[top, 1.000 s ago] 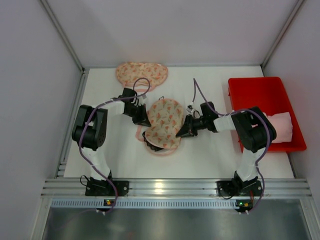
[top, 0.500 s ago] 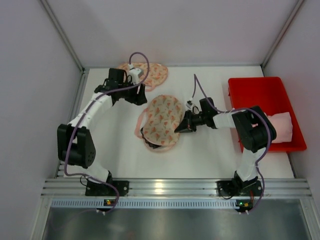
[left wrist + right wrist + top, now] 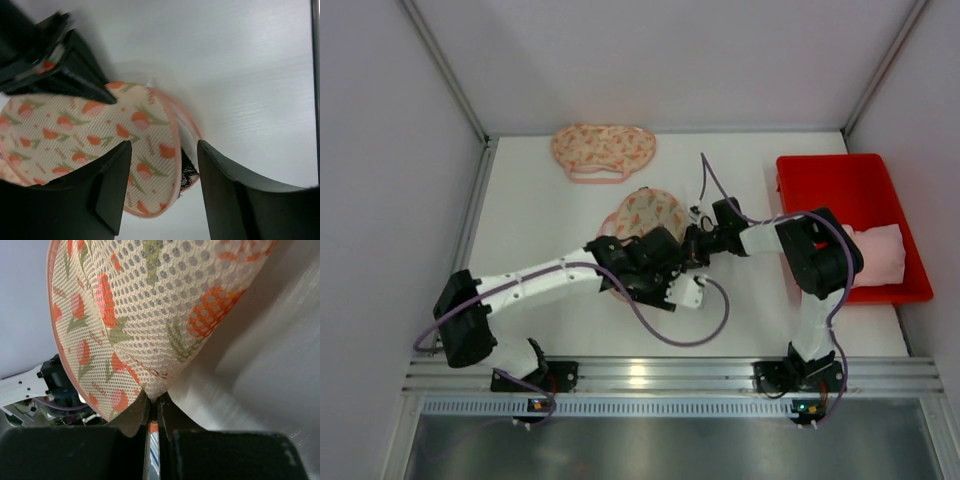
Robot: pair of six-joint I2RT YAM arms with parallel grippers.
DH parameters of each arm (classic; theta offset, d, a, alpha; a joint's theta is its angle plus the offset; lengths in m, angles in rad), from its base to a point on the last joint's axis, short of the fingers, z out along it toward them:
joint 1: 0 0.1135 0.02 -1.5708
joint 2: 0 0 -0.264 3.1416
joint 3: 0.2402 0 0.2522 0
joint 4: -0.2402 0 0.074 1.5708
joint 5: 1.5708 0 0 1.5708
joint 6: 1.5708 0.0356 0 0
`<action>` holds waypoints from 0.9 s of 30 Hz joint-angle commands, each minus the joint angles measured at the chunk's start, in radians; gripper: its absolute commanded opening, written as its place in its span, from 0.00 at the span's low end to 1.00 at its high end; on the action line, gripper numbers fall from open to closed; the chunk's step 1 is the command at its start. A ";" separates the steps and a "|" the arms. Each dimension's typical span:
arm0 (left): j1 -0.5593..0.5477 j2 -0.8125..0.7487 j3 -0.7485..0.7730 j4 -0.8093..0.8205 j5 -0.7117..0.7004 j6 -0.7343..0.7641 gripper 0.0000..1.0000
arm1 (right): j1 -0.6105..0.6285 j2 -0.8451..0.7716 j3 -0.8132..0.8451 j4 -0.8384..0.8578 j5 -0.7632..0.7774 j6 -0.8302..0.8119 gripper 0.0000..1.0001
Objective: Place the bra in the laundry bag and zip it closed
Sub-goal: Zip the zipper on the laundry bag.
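The laundry bag [image 3: 648, 212] is a round mesh pouch with an orange flower print and pink piping, lying mid-table. My right gripper [image 3: 693, 243] is shut on its right edge, and the right wrist view shows the mesh [image 3: 150, 315] pinched between the closed jaws [image 3: 152, 397]. My left gripper [image 3: 658, 266] reaches over the bag's near side. It is open [image 3: 165, 150], with its jaws on either side of the bag's piped rim [image 3: 172, 135]. Black lace of the bra [image 3: 188, 172] shows in the gap at that rim. The zipper is not visible.
A second flower-print pouch [image 3: 603, 150] lies at the back of the table. A red bin [image 3: 840, 190] at the right holds white cloth [image 3: 880, 255]. The left arm's purple cable [image 3: 665, 330] loops over the table in front of the bag.
The left arm has swung from the left edge to the near side of the middle bag, its jaws open. The right gripper has stayed shut on the bag, which has shifted slightly away.
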 commanded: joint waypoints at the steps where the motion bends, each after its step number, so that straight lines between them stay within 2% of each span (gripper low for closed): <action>1: -0.146 0.080 0.014 -0.089 -0.236 0.114 0.60 | 0.025 -0.001 0.035 -0.009 0.007 -0.014 0.00; 3: -0.222 0.172 0.068 -0.105 -0.282 0.113 0.59 | 0.029 -0.006 0.038 -0.017 0.010 -0.016 0.00; 6: -0.281 0.310 0.182 -0.160 -0.313 0.104 0.59 | 0.035 -0.007 0.043 -0.024 0.005 -0.016 0.00; 9: -0.292 0.452 0.291 -0.218 -0.359 0.088 0.59 | 0.042 -0.013 0.035 -0.033 0.007 -0.014 0.00; 14: -0.292 0.618 0.359 -0.227 -0.457 0.088 0.59 | 0.048 -0.020 0.028 -0.035 0.010 -0.016 0.00; 27: -0.271 0.743 0.368 -0.230 -0.548 0.071 0.59 | 0.048 -0.018 0.020 -0.069 0.025 -0.045 0.00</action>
